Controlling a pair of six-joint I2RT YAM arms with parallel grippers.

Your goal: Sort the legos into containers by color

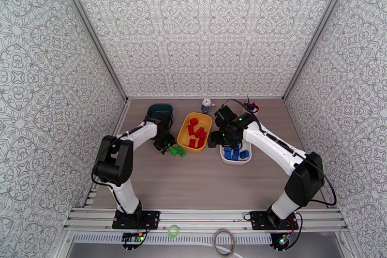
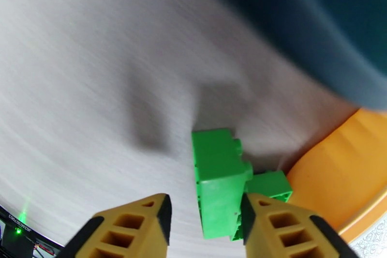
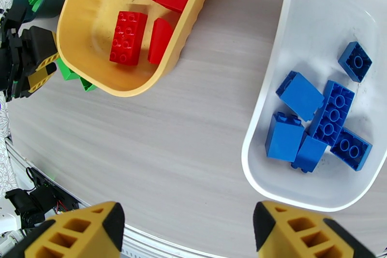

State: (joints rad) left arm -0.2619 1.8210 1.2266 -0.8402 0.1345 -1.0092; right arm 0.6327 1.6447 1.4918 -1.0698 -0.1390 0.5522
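Two green legos [image 2: 220,181] lie on the table beside the yellow tray [image 2: 338,176]. My left gripper [image 2: 205,205] straddles the nearer one: its right pad touches the brick and its left pad [image 2: 155,210] stands a little off it, so the jaws are narrowly open. The dark teal tray [image 1: 159,110] sits just behind. Red legos [image 3: 128,36] fill the yellow tray [image 3: 92,75] and blue legos [image 3: 334,109] lie in the white tray [image 3: 271,109]. My right gripper [image 3: 188,235] hangs open and empty above the table between those two trays.
A pink cup of pens [image 1: 250,106] and a small white object [image 1: 207,105] stand at the back of the table. Patterned walls close in three sides, and an aluminium rail [image 1: 203,215] runs along the near edge.
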